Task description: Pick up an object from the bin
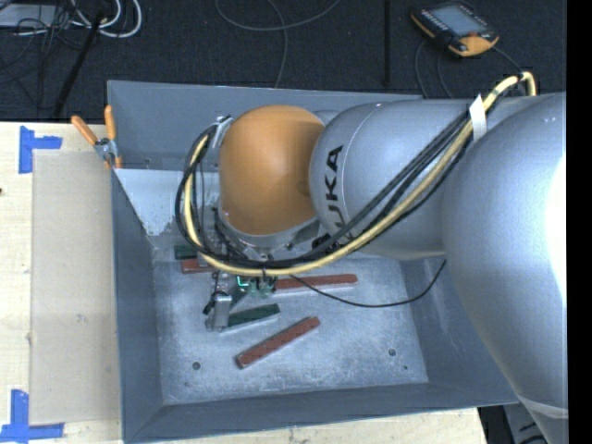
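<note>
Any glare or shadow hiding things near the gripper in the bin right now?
Camera view: soft sheen on the silver arm and its orange cover, none on the floor of the bin. Camera view: the arm's shadow darkens the spot where the gripper sits beside a dark green flat piece, which is hard to read. The reddish-brown stick lies well lit.

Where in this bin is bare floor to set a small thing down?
Bare: the grey metal bin's floor right of the short reddish-brown stick, and its left side. Crowded: around the hand, by the dark green flat piece and the long reddish-brown rod.
</note>
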Available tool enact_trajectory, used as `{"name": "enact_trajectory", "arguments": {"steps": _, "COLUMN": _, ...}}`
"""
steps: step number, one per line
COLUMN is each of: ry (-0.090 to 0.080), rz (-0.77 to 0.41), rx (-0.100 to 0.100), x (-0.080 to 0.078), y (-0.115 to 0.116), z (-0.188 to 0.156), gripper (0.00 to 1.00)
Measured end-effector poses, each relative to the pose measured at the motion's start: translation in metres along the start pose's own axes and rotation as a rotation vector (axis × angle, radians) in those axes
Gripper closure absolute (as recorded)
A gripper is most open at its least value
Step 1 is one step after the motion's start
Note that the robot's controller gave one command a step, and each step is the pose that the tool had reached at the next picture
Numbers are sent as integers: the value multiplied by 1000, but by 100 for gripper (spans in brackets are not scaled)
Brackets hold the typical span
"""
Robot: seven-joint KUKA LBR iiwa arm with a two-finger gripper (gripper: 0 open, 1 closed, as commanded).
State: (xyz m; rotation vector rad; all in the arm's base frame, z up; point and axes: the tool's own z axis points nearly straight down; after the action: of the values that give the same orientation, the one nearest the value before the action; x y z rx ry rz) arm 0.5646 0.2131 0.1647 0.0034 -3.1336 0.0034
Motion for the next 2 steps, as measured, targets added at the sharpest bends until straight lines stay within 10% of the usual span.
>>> {"name": "enact_trajectory", "arguments": {"steps": 2, "ry": -13, "rz": -68, "rx": -6, "x": -10, "y": -12, "z": 9, "gripper": 0}}
